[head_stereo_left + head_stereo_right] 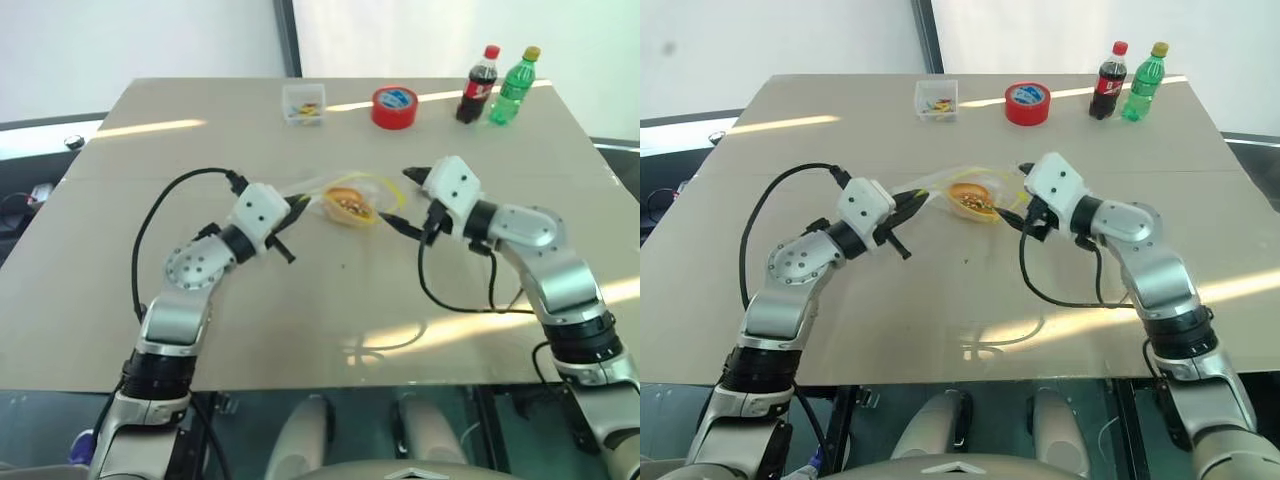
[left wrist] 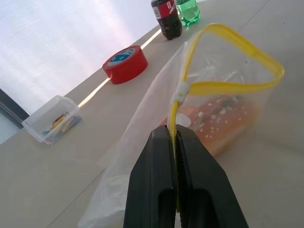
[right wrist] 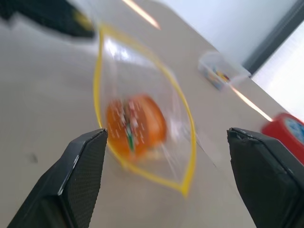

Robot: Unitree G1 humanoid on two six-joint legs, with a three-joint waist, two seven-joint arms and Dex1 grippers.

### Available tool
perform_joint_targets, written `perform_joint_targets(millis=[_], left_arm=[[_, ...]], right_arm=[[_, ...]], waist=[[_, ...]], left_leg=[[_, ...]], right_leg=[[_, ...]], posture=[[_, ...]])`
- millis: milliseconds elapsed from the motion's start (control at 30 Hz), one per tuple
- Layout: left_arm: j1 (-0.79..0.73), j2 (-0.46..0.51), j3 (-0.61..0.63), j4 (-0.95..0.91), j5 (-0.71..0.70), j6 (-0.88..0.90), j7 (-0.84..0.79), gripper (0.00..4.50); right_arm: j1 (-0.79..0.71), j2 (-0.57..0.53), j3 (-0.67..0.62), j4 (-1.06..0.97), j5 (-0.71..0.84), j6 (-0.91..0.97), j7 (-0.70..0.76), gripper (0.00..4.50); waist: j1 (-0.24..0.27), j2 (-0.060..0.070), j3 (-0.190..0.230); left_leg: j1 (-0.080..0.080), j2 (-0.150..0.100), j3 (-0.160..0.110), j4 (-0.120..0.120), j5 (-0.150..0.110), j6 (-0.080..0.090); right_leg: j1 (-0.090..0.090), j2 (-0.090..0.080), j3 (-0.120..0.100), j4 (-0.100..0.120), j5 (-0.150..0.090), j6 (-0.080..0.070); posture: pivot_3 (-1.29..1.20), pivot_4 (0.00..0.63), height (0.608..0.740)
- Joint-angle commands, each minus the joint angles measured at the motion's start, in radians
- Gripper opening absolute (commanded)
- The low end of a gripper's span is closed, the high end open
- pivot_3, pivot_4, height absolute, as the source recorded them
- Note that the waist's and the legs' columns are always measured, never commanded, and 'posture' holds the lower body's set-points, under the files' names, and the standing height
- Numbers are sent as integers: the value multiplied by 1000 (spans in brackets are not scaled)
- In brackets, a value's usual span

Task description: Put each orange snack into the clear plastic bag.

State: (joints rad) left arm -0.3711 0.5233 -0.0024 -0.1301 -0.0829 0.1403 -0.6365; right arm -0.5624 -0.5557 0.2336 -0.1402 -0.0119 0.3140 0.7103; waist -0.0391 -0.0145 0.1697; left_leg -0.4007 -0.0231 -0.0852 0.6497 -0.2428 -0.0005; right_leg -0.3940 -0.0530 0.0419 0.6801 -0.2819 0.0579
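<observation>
Pinching the clear plastic bag point(image 2: 213, 95) seal, left gripper point(image 2: 175, 137) clenched — right gripper point(image 3: 166, 142) released, facing the burger-like orange snack point(image 3: 135, 124) inside

On the table: 1 clear plastic bag point(image 1: 352, 198), 1 burger-like orange snack point(image 3: 135, 124), 1 red tape roll point(image 1: 394, 107), 2 bottles point(image 1: 478, 85), 1 small clear box point(image 1: 303, 104).

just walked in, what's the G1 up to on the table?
It is bagging toy snacks. The left gripper is shut on the yellow seal strip of the clear plastic bag, holding its mouth open at mid-table. An orange burger-like snack already sits inside the bag. The right gripper hangs open just beside the bag's mouth, holding nothing. At the table's far edge stand a red tape roll, a small clear box and two bottles.
</observation>
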Motion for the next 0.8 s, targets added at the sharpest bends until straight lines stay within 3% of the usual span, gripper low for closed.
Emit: perform_joint_targets(millis=[33, 300, 433, 600, 633, 800], left_arm=[[-16, 9, 10, -7, -2, -25, -1, 0], [-10, 11, 7, -29, -3, -19, 0, 0], [-2, 15, 12, -40, -2, -16, 5, 0], [-1, 13, 16, -47, -6, -16, 11, 0], [-5, 10, 19, -47, -12, -16, 12, 0], [-64, -9, 43, -33, -58, 3, 17, 0]], right_arm=[[-23, -29, 68, 119, -153, -137, -51, 4105], [-185, 75, 61, 415, -163, -274, -62, 4105], [-202, 99, 57, 436, -133, -311, -14, 2942], [-203, 104, 48, 451, -136, -340, -10, 800], [-207, 102, 39, 452, -135, -342, -16, 154], [-227, 50, -13, 403, -121, -313, -1, 62]], waist=[[-1, 0, 0], [-3, 0, 0], [2, 0, 0], [1, 0, 0], [1, 0, 0], [1, 0, 0]], left_leg=[[0, 0, 0, 0, 0, 0], [0, 1, 1, 0, 2, -3], [-1, 1, 1, 0, 2, -3], [-1, 1, 0, 0, 1, -2], [-1, 1, 0, 0, 1, -2], [-1, 1, 0, 0, 1, -2]], right_leg=[[0, 0, 0, 0, 0, 0], [-1, 0, 2, 0, 0, 0], [-1, 0, 1, -1, 0, 0], [-1, -1, 1, -1, 0, 0], [-1, 0, 1, -1, 0, 0], [-1, 0, 1, -1, 0, 0]], posture=[[0, 150, 740], [0, 150, 740], [0, 150, 740], [0, 150, 740], [0, 150, 740], [0, 150, 740]])
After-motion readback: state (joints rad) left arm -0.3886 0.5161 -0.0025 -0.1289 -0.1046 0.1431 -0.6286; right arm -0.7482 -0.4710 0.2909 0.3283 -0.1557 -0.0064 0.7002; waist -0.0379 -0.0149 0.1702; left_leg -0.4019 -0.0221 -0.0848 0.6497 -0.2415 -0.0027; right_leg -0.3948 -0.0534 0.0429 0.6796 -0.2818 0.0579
